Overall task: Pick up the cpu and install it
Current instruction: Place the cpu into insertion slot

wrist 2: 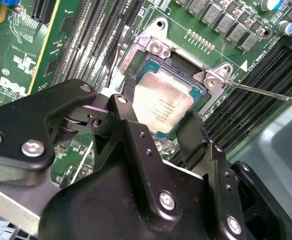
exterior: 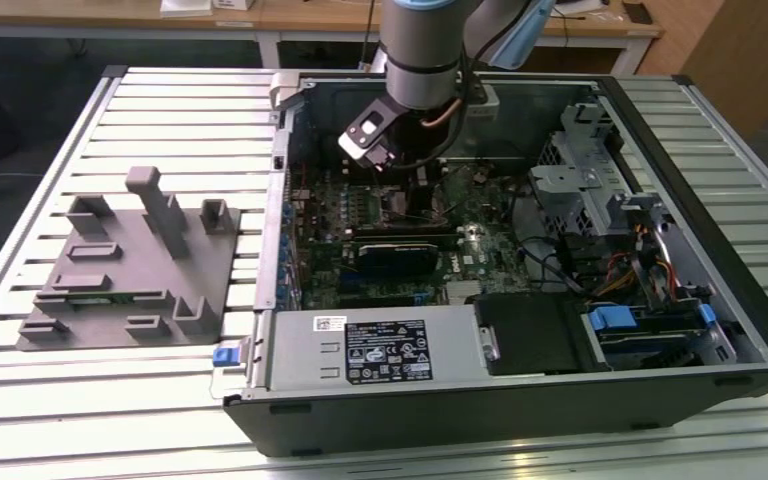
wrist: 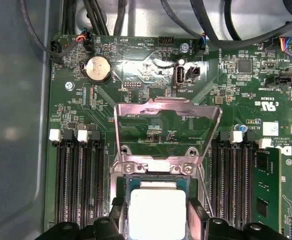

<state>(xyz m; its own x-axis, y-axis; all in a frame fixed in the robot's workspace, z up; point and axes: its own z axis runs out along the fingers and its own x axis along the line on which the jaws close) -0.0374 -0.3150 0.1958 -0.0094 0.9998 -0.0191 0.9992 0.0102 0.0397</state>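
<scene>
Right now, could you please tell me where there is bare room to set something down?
In the exterior view, the slatted table is bare in front of the grey fixture and behind it. Inside the computer case, around the cpu and tool, it is crowded.

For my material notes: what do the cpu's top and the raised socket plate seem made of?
The cpu top looks like satin metal: pale, matte silver sheen. The raised socket plate seems bare stamped steel: shiny, reflective, thin bent edges.
</scene>
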